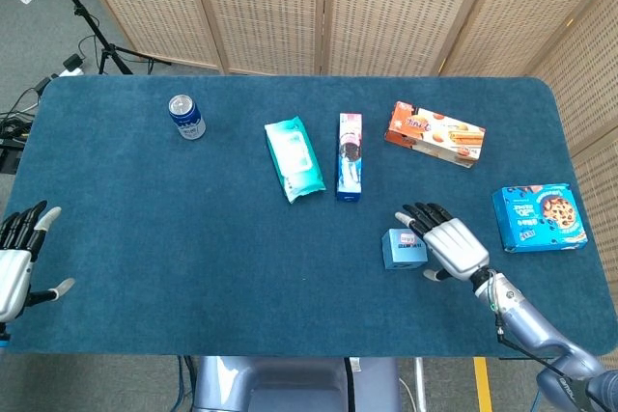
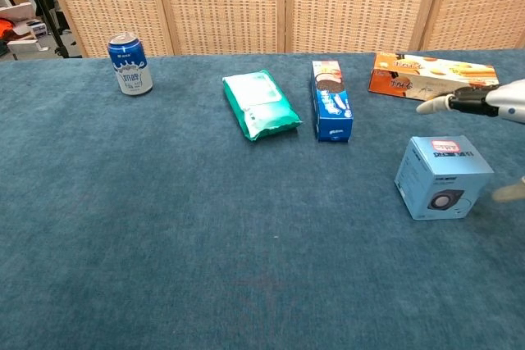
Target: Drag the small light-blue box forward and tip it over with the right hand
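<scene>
Small light-blue box point(image 1: 404, 248) sitting flat on the blue counter point(image 1: 193, 219), red label up, round mark on its near face, at roughly 4 o'clock from the counter's middle. Just beside it at 3 o'clock, right robot hand point(image 1: 450, 244), released, fingers spread, apart from the box in the chest view. At 11 o'clock from the box, long blue cookie box point(image 1: 350, 155); teal wipes pack point(image 1: 294, 157) beside that; orange biscuit box point(image 1: 435, 133) at 1 o'clock; blue cookie box point(image 1: 539, 216) at 3 o'clock near the edge. Blue can point(image 1: 185, 116) upright far off at 10 o'clock. Left robot hand point(image 1: 17, 260) open at the counter's 8 o'clock corner, holding nothing.
</scene>
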`<state>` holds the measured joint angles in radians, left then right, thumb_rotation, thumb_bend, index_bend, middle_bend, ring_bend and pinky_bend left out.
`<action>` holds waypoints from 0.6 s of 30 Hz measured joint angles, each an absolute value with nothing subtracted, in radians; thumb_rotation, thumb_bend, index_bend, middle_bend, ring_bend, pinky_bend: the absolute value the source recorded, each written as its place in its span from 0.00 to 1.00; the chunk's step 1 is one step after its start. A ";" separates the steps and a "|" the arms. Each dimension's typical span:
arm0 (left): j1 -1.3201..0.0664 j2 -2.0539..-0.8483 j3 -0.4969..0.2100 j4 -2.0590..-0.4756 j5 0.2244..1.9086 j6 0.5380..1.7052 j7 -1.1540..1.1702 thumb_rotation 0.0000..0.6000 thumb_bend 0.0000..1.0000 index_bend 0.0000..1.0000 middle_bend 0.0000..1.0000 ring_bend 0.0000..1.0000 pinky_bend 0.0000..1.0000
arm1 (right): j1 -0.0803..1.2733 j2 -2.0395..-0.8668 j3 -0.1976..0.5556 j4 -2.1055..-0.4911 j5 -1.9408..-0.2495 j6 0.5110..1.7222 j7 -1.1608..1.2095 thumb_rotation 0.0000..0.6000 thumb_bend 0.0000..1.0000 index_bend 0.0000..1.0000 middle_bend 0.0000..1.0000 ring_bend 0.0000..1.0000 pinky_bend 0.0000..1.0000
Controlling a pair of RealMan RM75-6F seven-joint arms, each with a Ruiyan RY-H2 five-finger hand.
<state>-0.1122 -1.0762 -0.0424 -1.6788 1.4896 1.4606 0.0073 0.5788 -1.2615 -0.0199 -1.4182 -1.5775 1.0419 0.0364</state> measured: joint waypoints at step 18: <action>-0.118 -1.068 -0.044 -1.679 1.479 1.442 -0.008 1.00 0.02 0.00 0.00 0.00 0.00 | 0.618 -1.183 -0.005 -1.532 -1.577 0.987 0.226 1.00 0.54 0.48 0.54 0.45 0.30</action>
